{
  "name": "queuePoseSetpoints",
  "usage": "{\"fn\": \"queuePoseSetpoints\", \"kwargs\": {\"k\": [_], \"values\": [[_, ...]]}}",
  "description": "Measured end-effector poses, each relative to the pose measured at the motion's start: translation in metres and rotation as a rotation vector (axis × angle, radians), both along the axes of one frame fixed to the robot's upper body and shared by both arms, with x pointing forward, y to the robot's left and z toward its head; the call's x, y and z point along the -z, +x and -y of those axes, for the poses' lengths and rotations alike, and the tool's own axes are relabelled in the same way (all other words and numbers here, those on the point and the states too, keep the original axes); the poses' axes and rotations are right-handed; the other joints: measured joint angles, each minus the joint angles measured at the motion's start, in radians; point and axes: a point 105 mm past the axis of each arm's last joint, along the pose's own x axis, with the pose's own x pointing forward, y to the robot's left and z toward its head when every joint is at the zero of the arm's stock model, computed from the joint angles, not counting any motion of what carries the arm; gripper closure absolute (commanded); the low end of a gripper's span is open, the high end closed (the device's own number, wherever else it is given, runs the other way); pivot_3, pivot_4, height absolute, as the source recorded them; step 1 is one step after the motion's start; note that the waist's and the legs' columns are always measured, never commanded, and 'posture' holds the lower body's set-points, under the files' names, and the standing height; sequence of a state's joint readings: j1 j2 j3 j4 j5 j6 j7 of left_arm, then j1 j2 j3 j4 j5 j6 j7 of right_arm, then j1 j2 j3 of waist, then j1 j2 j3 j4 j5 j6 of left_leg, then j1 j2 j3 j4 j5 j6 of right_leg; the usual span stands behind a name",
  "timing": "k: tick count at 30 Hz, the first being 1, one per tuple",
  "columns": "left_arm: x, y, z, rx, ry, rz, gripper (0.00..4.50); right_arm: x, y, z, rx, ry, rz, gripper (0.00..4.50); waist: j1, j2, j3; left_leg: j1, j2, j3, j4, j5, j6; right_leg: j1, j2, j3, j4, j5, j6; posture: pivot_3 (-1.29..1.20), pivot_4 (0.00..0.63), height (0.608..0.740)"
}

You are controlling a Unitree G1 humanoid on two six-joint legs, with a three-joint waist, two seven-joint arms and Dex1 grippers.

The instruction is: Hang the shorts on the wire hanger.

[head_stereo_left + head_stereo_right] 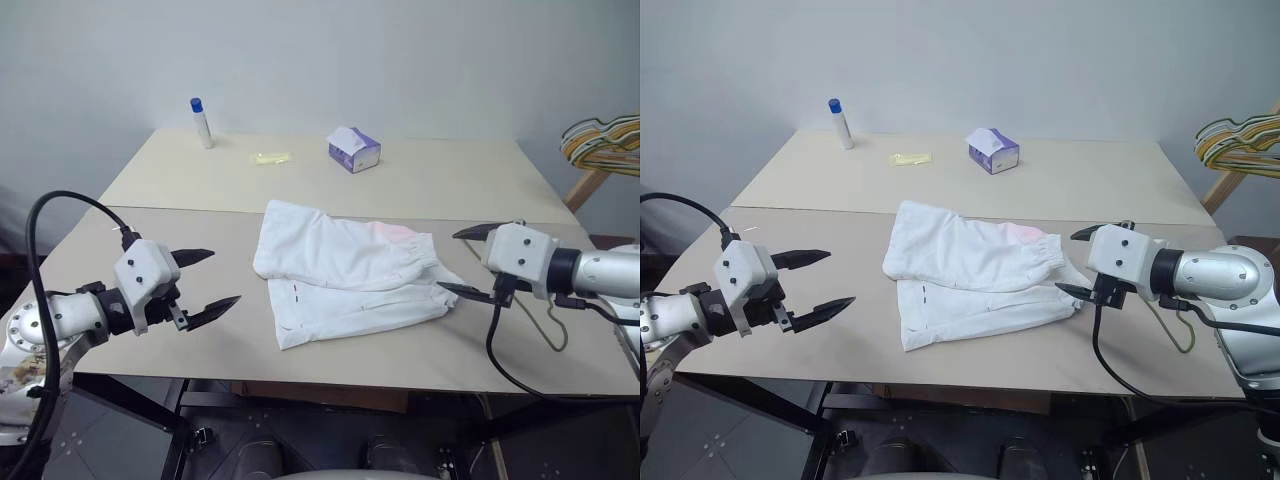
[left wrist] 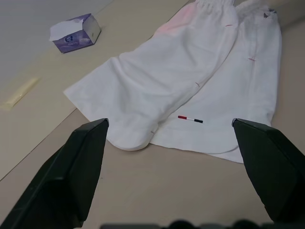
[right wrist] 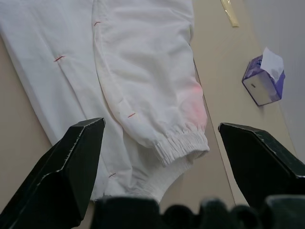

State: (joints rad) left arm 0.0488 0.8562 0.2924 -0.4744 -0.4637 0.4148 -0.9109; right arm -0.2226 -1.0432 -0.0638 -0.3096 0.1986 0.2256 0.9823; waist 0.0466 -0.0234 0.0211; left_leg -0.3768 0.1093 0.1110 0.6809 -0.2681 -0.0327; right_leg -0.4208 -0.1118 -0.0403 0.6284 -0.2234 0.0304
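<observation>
While the shorts [image 1: 345, 275] lie folded on the counter [image 1: 200, 225], both jaws stand wide, empty. Waistband first; wire hanger [image 1: 553, 322] waits beside my right gripper [image 1: 470, 262].

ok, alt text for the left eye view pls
White shorts lie folded flat on a beige table between the open left gripper and open right gripper; neither holds anything. A thin wire hanger lies behind the right gripper. A purple tissue box and a blue-capped tube stand at the far side.
</observation>
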Motion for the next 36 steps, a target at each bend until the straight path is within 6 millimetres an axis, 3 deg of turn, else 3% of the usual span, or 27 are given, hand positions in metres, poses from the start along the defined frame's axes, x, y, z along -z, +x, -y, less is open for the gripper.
{"fn": "queuePoseSetpoints", "kwargs": {"k": [7,22,28,36], "values": [[-0.010,0.010,-0.003,-0.070,-0.031,0.033,0.00,-0.004,0.004,-0.004,0.003,0.020,0.014,0.04,0.001,0.000,0.000,0.000,0.000,0.000,0.000,0.000,0.000,0.001,0.000,0.000,0.000,0.000,0.000,0.12,0.000,0.740],[-0.003,0.006,0.004,-0.010,-0.022,-0.026,0.00,-0.001,0.004,-0.003,0.013,0.020,0.011,0.04,-0.006,0.000,0.000,0.000,0.000,0.000,0.000,0.000,0.000,0.000,0.000,0.000,0.000,0.000,0.000,0.05,0.000,0.740],[0.014,0.004,0.020,0.093,0.027,-0.106,0.00,0.003,0.002,-0.002,0.035,0.015,0.005,0.04,-0.010,0.000,0.000,0.001,0.000,0.000,0.000,0.000,0.000,0.000,0.000,0.000,0.000,0.000,0.000,0.02,0.000,0.740],[0.064,-0.001,0.043,0.216,0.087,-0.264,0.00,0.010,-0.006,-0.005,0.079,0.057,0.002,0.04,-0.025,0.000,0.000,0.001,0.000,0.000,0.001,0.000,0.000,0.001,0.000,0.000,0.001,0.000,0.000,-0.02,0.000,0.740]]}}
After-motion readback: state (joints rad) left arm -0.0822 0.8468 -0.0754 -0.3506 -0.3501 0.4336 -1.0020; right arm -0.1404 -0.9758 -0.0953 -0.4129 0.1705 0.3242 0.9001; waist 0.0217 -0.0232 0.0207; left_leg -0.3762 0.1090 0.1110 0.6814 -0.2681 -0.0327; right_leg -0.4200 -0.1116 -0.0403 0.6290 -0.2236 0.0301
